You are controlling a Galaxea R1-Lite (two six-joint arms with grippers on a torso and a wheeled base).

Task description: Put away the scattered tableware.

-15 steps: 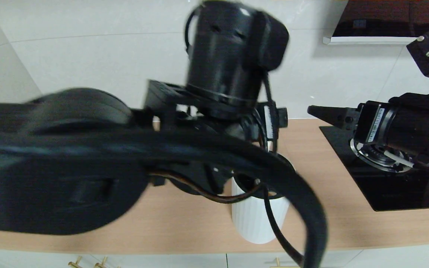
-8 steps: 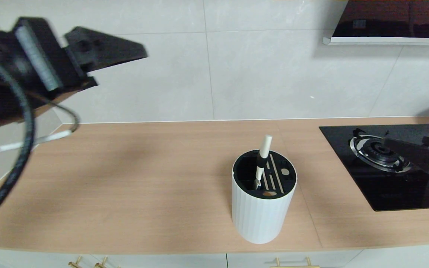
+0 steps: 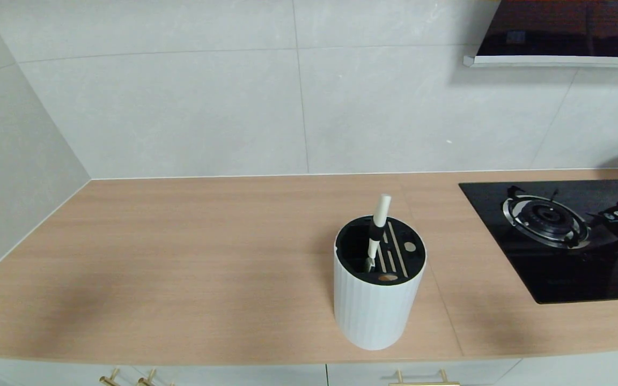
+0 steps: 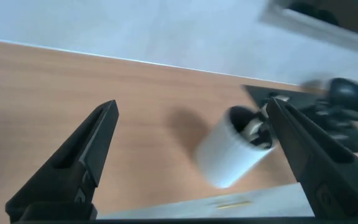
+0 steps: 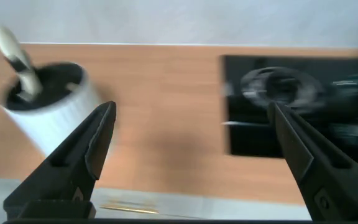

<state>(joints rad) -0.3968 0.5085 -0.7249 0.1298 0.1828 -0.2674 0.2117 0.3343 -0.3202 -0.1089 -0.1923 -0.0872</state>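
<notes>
Both arms have pulled back out of my head view, where a second ago the left one blocked the holder. My left claw [image 4: 190, 106] and right claw [image 5: 191, 106] both hang above the bench [image 3: 180, 257] with fingers spread wide, holding nothing. The white-handled utensil [image 3: 380, 214] stands tilted in the holder [image 3: 376, 305], so I judge that piece stowed. The holder is a white ribbed cylinder with a matte black slotted top. The bench is smooth pale wood grain, and the gas hob [image 3: 556, 268] near the holder is glossy black glass.
</notes>
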